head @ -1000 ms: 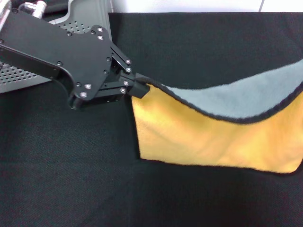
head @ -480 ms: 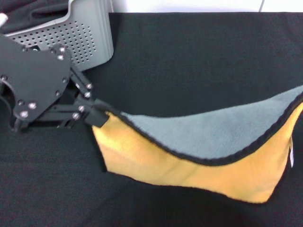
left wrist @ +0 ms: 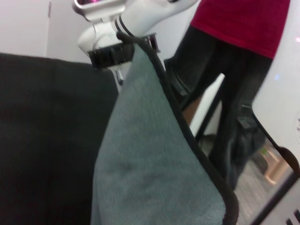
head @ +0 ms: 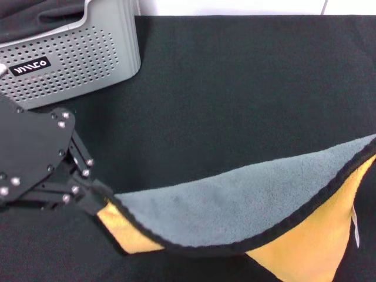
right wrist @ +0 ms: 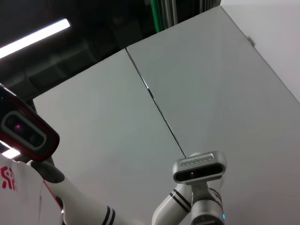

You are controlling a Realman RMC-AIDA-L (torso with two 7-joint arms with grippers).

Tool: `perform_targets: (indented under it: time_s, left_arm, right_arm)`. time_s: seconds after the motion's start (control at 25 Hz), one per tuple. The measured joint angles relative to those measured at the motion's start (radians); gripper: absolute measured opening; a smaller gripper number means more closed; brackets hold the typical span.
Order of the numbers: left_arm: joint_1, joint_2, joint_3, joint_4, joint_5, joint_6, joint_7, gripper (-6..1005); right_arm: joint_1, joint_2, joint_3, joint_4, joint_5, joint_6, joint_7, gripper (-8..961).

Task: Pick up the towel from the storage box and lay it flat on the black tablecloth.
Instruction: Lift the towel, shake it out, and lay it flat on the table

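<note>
The towel [head: 235, 202] hangs stretched low over the black tablecloth [head: 235, 88], grey face up, yellow-orange face [head: 299, 252] showing beneath. My left gripper [head: 101, 201] is at the near left, shut on the towel's left corner. The towel's other end runs off the right edge of the head view. In the left wrist view the towel [left wrist: 145, 164] stretches up to my right gripper [left wrist: 115, 54], which is shut on its far corner. The storage box [head: 70, 56] stands at the far left, apart from both grippers.
A plain dark grey cloth [head: 35, 17] lies in the box. A person in a red top [left wrist: 243, 28] stands beyond the table. The right wrist view shows walls, ceiling and parts of my white arms.
My left gripper has moved toward the near left with the towel corner, uncovering the box. The towel has come nearer and lower, and more of its grey face shows.
</note>
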Motion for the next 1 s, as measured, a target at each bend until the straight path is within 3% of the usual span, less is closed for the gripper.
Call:
perform_targets:
  time_s: [0.12,0.28,0.6,0.76,1.0]
  left_arm:
    - [0.001,0.017,0.044,-0.002,-0.009,0.001,0.001,10]
    - [0.005,0.033,0.072,-0.011,-0.037,0.002,-0.005,9]
    - [-0.021,0.061,0.065,-0.026,-0.114,0.003,-0.006,9]
    - [-0.037,0.081,0.061,-0.032,-0.145,0.003,-0.018,10]
    - [-0.042,0.117,0.061,-0.007,-0.208,0.003,-0.055,10]
  right_arm:
    - [-0.008,-0.007,0.001,-0.007,-0.006,0.0,0.024,12]
    - [-0.021,-0.033,0.006,-0.035,-0.036,0.0,0.039,12]
    - [-0.014,-0.036,0.011,-0.059,-0.136,0.0,0.039,12]
    - [-0.01,-0.071,0.071,-0.142,-0.213,-0.002,0.036,12]
    - [-0.041,-0.085,0.266,-0.186,-0.397,0.0,0.047,12]
